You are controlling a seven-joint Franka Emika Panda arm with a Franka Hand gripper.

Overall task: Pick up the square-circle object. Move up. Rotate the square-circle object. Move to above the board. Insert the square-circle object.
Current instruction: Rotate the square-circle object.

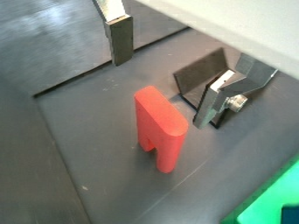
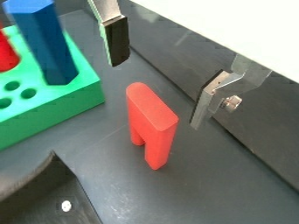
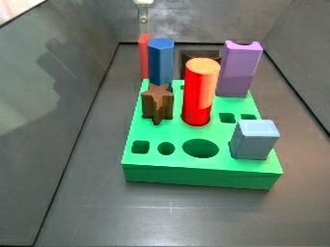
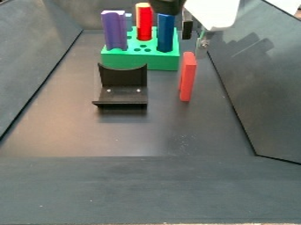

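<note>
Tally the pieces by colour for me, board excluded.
Red: 2, cylinder and square-circle object
blue peg: 1
purple peg: 1
brown star peg: 1
light blue cube: 1
Total: 6
The gripper hangs open over the square-circle object.

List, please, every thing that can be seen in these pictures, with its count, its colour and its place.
square-circle object: one, red, standing on the dark floor beside the board, below the open jaws, untouched.
board: one, bright green, on the floor, holes in its top.
round cylinder: one, red, upright in the board.
star-shaped peg: one, brown, in the board.
tall blue peg: one, blue, at the board's back.
purple peg: one, purple, at a back corner of the board.
light blue cube: one, at a front corner of the board.
fixture: one, dark, on the floor near the board.
gripper: one, silver fingers with dark pads, jaws open above the square-circle object.
</note>
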